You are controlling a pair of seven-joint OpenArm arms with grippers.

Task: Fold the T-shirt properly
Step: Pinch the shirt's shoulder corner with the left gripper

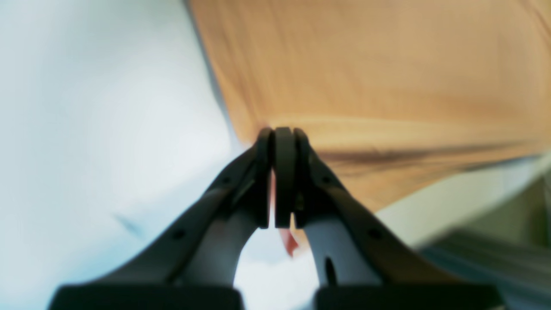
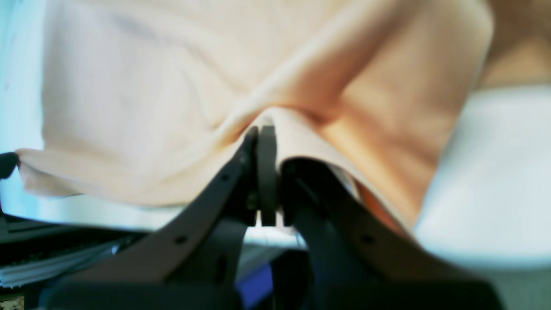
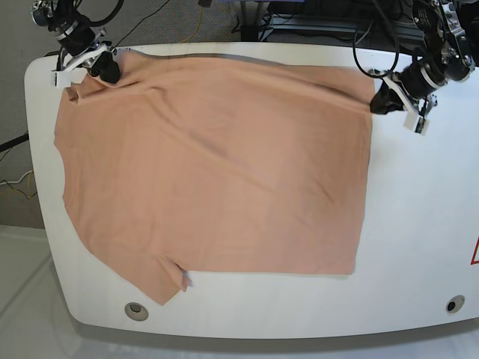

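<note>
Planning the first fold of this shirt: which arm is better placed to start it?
Neither alone, probably. The left gripper pinches the shirt at its far hem corner, the right gripper at the far shoulder. Both fingers are shut on cloth, so carrying the far edge together looks best.

The T-shirt (image 3: 213,164) is lying spread on the worktop (image 3: 426,224), end effectors gripping corners at ten (image 3: 107,72) and two o'clock (image 3: 376,105).

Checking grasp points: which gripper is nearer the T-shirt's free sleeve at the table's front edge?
Right. The right gripper pinches the T-shirt on the free sleeve's side; the left gripper holds the opposite far corner.
</note>
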